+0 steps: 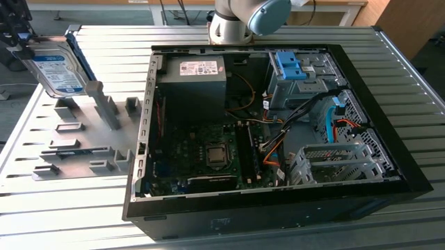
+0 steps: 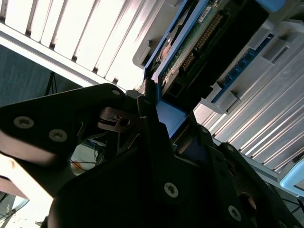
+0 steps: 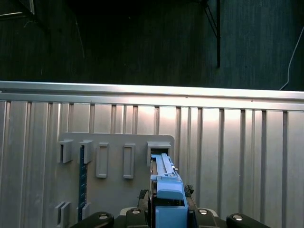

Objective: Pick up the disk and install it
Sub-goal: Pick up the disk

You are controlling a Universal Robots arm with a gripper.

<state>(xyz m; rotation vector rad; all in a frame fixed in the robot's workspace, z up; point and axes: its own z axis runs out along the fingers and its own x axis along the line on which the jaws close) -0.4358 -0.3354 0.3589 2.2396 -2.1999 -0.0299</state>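
The disk point(image 1: 59, 67), a silver drive with a white-and-blue label in a blue caddy, stands on edge at the exterior view's far left, over the grey fixture plate point(image 1: 76, 140). My gripper point(image 1: 22, 46) is shut on its upper end. In the first wrist view the caddy's blue edge point(image 3: 166, 187) runs out from between my fingers toward a slot point(image 3: 159, 148) in the plate. The second wrist view shows the disk's green circuit board point(image 2: 190, 47) and the gripper point(image 2: 164, 118) clamped on the caddy. I cannot tell whether the disk's lower end still touches the plate.
An open computer case point(image 1: 278, 208) lies on the slatted metal table, to the exterior view's right of the plate. Inside are a grey drive bay with a blue bracket point(image 1: 292, 65), a power supply point(image 1: 198, 78) and a metal cage point(image 1: 334, 161). The arm's base point(image 1: 236, 21) stands behind the case.
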